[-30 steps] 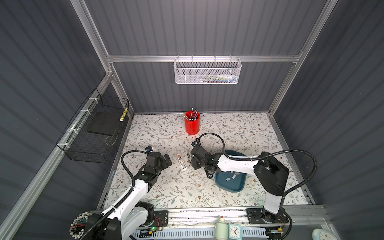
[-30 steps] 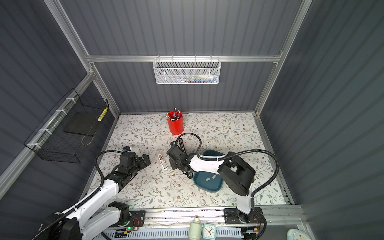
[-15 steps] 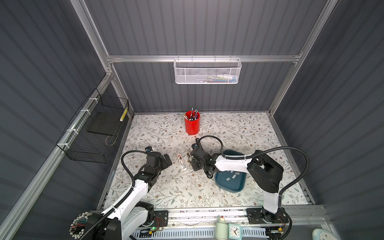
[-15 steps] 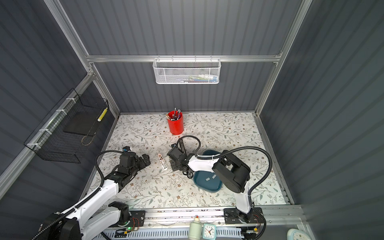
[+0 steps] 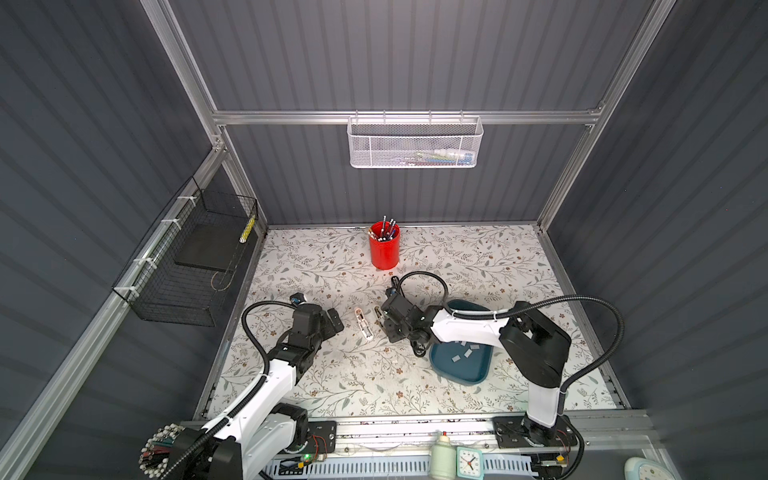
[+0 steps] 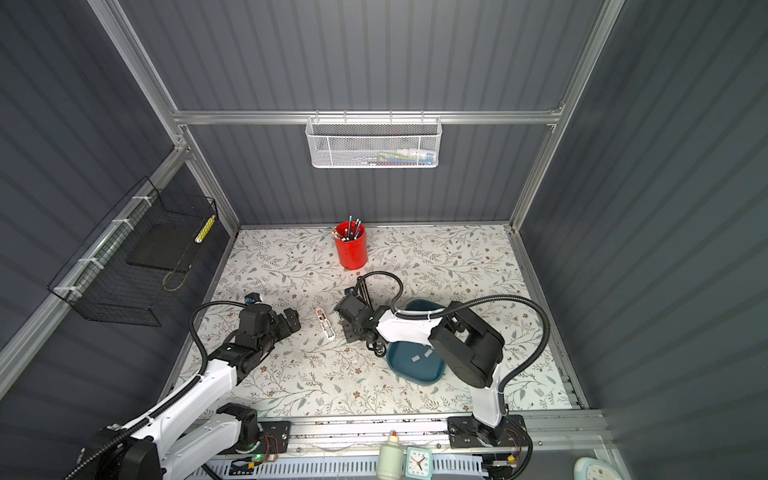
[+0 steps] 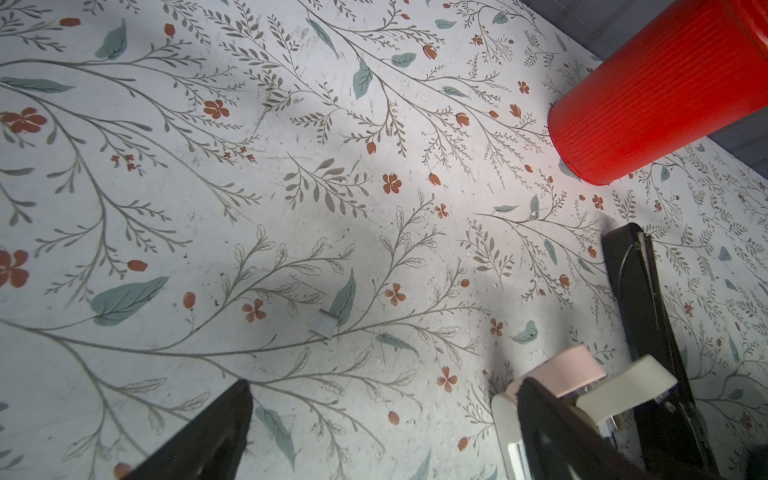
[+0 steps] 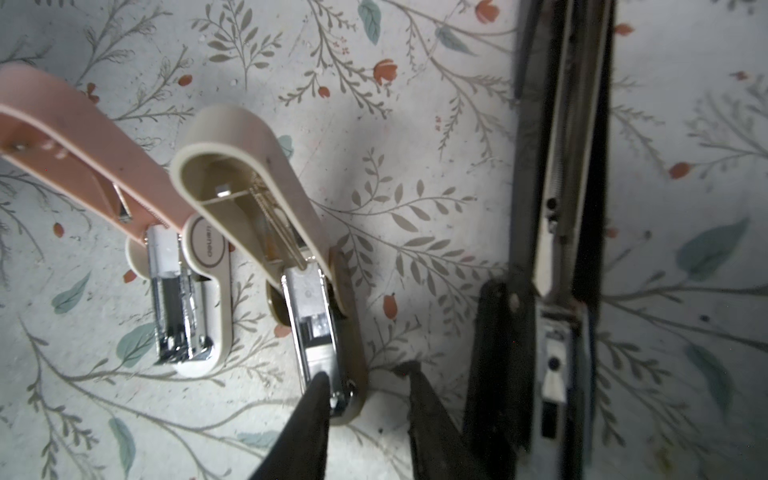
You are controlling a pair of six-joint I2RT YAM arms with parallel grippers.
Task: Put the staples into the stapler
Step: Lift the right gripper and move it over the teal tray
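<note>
While I look down from above, my left gripper (image 5: 335,322) stands wide open beside the pink stapler (image 5: 364,325), with my right gripper (image 5: 383,325) just past it. Staples (image 5: 462,354) lie in the blue tray (image 5: 457,376) near my right arm in both top views.

From my left wrist, one loose strip (image 7: 322,323) lies on the flowered mat (image 7: 208,187) ahead of my spread left fingers (image 7: 216,428).

From my right wrist, my right fingers (image 8: 307,428) stand partly apart, clamping nothing. One tip lies over the front of the open beige stapler (image 8: 316,316), between the pink one and the black stapler (image 8: 557,249).
</note>
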